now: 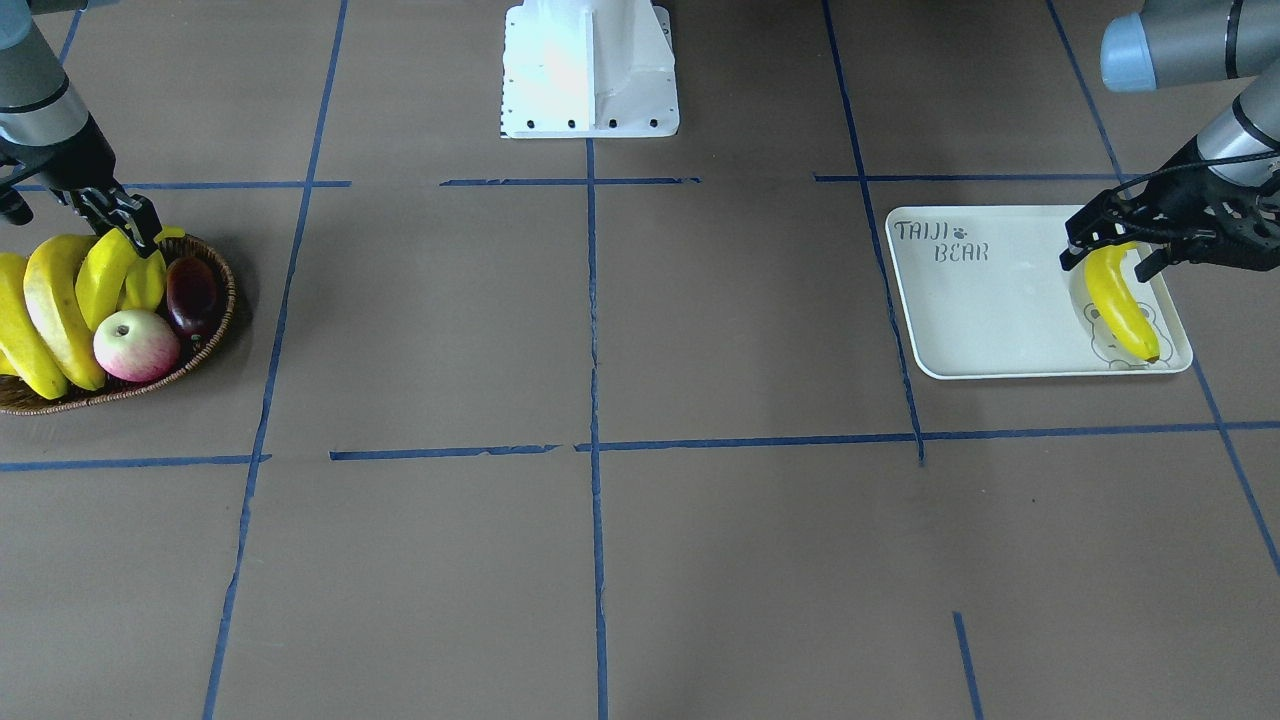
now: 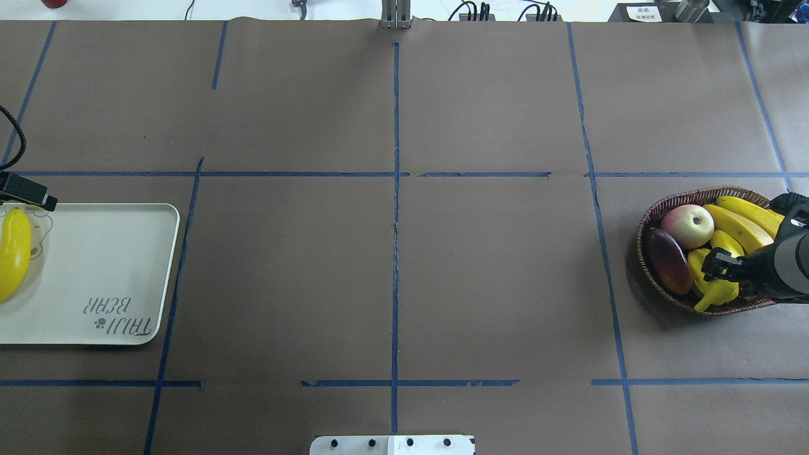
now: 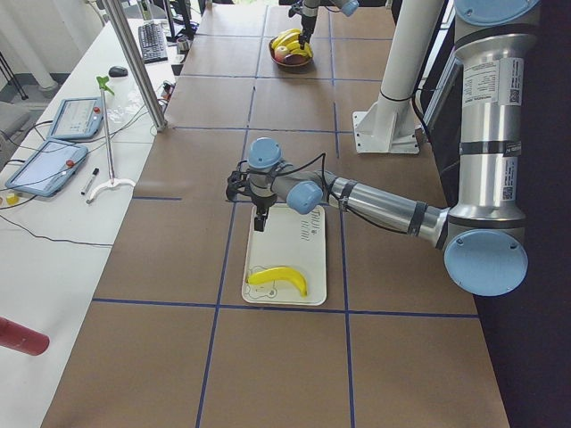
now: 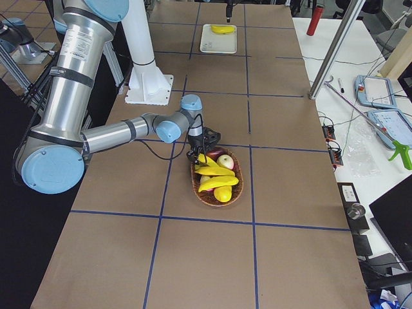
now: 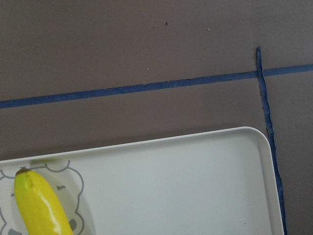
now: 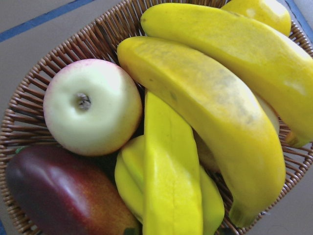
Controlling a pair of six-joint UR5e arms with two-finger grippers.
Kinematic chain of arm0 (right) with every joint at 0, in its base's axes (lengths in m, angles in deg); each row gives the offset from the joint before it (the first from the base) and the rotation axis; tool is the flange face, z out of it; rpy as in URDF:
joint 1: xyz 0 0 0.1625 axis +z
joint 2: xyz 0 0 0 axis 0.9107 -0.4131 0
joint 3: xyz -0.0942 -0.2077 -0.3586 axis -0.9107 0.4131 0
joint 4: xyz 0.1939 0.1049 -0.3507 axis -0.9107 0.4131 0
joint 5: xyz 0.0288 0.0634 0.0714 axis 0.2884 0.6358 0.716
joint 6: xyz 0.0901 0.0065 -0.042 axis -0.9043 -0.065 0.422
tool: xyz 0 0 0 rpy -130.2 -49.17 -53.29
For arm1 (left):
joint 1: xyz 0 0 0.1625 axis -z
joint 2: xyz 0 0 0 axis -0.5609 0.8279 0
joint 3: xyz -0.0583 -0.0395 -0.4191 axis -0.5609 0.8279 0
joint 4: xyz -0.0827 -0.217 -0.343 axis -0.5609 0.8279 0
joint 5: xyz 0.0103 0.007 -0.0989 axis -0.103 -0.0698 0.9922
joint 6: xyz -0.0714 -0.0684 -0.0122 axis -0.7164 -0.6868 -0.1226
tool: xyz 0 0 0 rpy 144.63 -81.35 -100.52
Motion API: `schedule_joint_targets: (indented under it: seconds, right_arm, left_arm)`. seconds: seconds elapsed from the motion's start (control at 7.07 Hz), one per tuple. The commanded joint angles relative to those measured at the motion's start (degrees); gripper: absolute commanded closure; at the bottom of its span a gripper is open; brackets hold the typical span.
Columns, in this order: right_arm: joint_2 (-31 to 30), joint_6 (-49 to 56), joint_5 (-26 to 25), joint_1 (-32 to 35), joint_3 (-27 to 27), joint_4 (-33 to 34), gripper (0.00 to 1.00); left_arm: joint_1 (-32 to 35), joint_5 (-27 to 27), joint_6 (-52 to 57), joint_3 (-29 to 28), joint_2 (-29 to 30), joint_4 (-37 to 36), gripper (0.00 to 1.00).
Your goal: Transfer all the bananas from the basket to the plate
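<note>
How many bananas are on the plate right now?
1. A single banana lies on the plate, over the bear drawing, at the end below the left pincer. None looks hidden on the plate.

You are in a robot lab: blue tape lines [image 1: 592, 300] mark the table [image 1: 750, 560], and control tablets [image 3: 73, 118] lie beside it.
</note>
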Motion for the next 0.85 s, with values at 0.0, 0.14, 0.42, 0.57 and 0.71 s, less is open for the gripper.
schedule_joint_targets:
  seconds: [0.0,0.14,0.42,0.57,0.71]
  right_arm:
    - [0.51,0.13,-0.47,-0.42,0.14,-0.09,0.75]
    - [0.77,0.66,-0.47,-0.42,-0.03,-0.09,0.81]
    - [0.51,0.93,-0.47,0.11,-3.26,0.09,0.95]
    - [0.25,0.93,-0.47,0.28,-4.50,0.17,0.97]
    - [0.16,1.01,-0.38,1.07,-5.56,0.26,0.97]
  left_arm:
    - [0.00,0.00,0.09,0.00,0.00,0.00,0.00]
    - [-0.09,0.00,0.09,0.00,0.00,0.00,0.00]
    - [-0.09,0.09,0.09,-0.18,0.00,0.00,0.00]
    - [-0.09,0.09,0.09,-0.27,0.00,0.00,0.00]
    - [-0.09,0.09,0.09,-0.35,0.09,0.00,0.00]
